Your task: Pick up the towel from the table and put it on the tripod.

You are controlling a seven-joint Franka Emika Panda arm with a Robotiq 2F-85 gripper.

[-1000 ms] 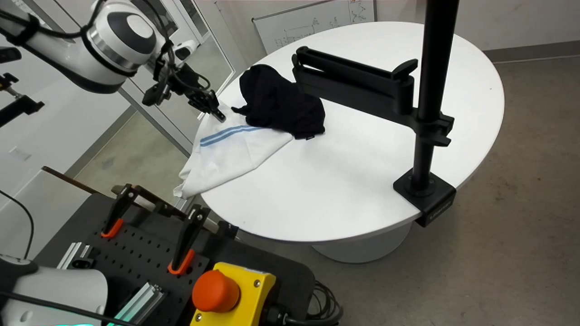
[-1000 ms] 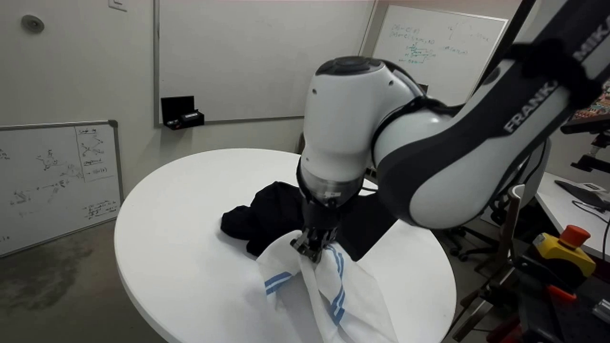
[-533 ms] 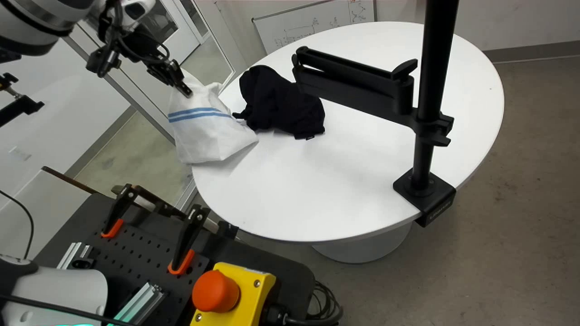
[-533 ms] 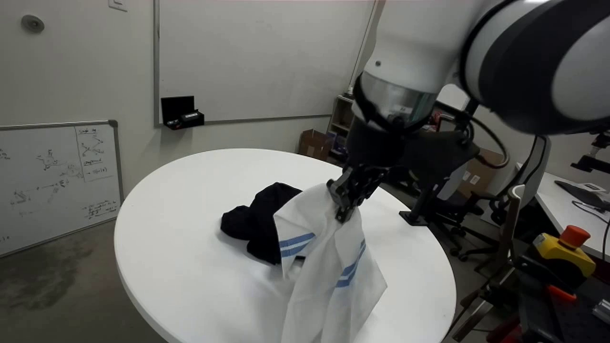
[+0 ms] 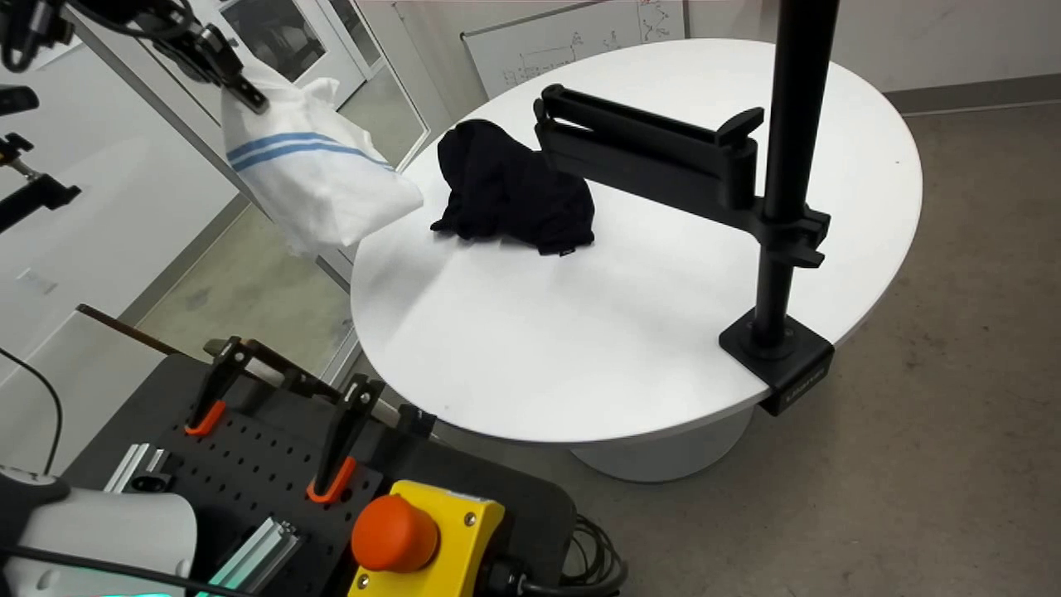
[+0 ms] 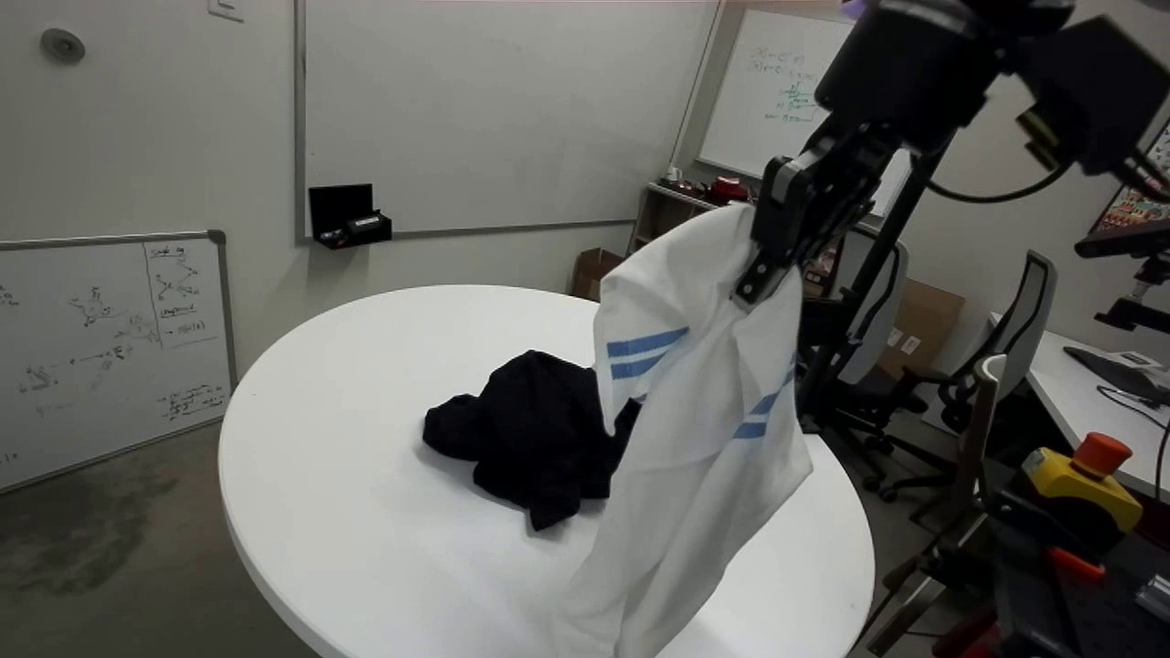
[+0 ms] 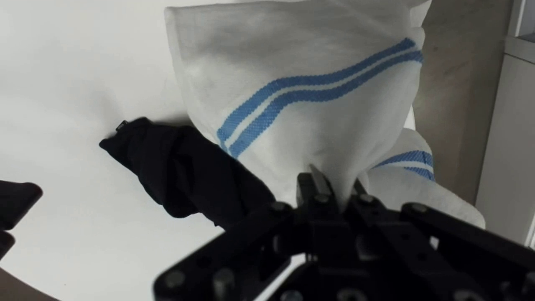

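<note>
The towel (image 5: 323, 186) is white with blue double stripes and hangs in folds above the near edge of the white table. It also shows in an exterior view (image 6: 704, 448) and fills the upper wrist view (image 7: 301, 50). My gripper (image 5: 255, 99) is shut on a pinched part of it; the pinch shows in the wrist view (image 7: 337, 182). I cannot tell whether the towel's lower end touches the table. A black stand with a pole (image 5: 800, 124) and a folded side arm (image 5: 638, 157), likely the tripod, is clamped to the table's edge, apart from my gripper.
A black cloth (image 5: 514, 191) lies crumpled on the round table (image 5: 597, 348), beside the towel. A yellow box with a red button (image 5: 427, 539) and clamps (image 5: 344, 431) sit on the robot's base. Chairs (image 6: 996, 338) stand behind.
My gripper has risen from the table and pulled back toward the robot with the towel in it. The towel has come off the black cloth, which shifted only slightly.
</note>
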